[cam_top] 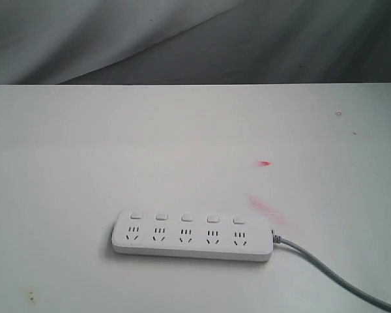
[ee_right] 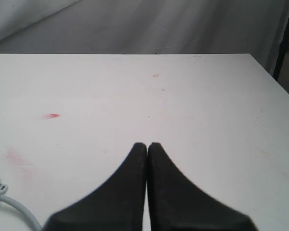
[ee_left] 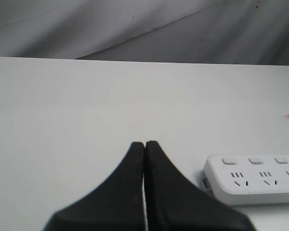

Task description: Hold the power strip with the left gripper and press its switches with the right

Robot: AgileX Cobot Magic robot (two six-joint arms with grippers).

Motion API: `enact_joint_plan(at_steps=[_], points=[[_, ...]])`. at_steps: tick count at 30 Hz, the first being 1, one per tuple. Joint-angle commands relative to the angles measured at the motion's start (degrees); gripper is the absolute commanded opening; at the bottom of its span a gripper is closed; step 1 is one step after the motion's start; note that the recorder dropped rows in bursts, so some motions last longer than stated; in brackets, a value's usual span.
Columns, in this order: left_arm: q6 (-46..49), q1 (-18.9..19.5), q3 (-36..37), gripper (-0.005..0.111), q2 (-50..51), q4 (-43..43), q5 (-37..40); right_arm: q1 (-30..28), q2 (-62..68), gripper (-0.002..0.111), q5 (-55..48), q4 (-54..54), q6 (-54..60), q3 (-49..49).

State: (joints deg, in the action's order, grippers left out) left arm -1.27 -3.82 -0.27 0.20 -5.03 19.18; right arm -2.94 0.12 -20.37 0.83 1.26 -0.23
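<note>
The white power strip point(cam_top: 192, 235) lies flat near the table's front, its row of square switches point(cam_top: 186, 217) along the far side and its grey cable point(cam_top: 332, 274) trailing off to the right. Neither arm shows in the exterior view. My left gripper point(ee_left: 144, 143) is shut and empty above the bare table, with one end of the power strip point(ee_left: 253, 179) off to the side of its black fingers. My right gripper point(ee_right: 147, 144) is shut too, holding nothing; only the grey cable point(ee_right: 17, 208) and the strip's end corner show at that view's edge.
The white table point(cam_top: 195, 150) carries red marks point(cam_top: 265, 163) and a pink smear point(cam_top: 264, 207) just behind the strip's cable end. Grey cloth point(cam_top: 182, 39) hangs behind the far edge. The table's side edge point(ee_right: 274, 79) appears in the right wrist view.
</note>
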Motion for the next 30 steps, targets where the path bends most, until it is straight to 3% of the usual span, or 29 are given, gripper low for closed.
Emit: enact_joint_plan(at_steps=[1,6,11,24,30], points=[[0.0,-0.5,0.3,0.001,-0.2,-0.1,-1.0,-0.4,-0.1,0.000,0.9,0.2,0.0,0.2],[6.4,-0.5,-0.4,0.001,-0.2,-5.5,-0.9,-0.4,-0.1,0.000,0.9,0.2,0.0,0.2],[8.3,-0.5,-9.1,0.001,1.1,-6.4,-1.3,-0.4,-0.1,0.000,0.9,0.2,0.0,0.2],[17.1,-0.5,-33.7,0.001,31.2,-6.5,-0.7,-0.4,-0.1,0.000,0.9,0.2,0.0,0.2],[27.8,-0.2,-46.1,0.001,40.5,-7.1,3.0,-0.4,-0.1,0.000,0.9,0.2,0.0,0.2]])
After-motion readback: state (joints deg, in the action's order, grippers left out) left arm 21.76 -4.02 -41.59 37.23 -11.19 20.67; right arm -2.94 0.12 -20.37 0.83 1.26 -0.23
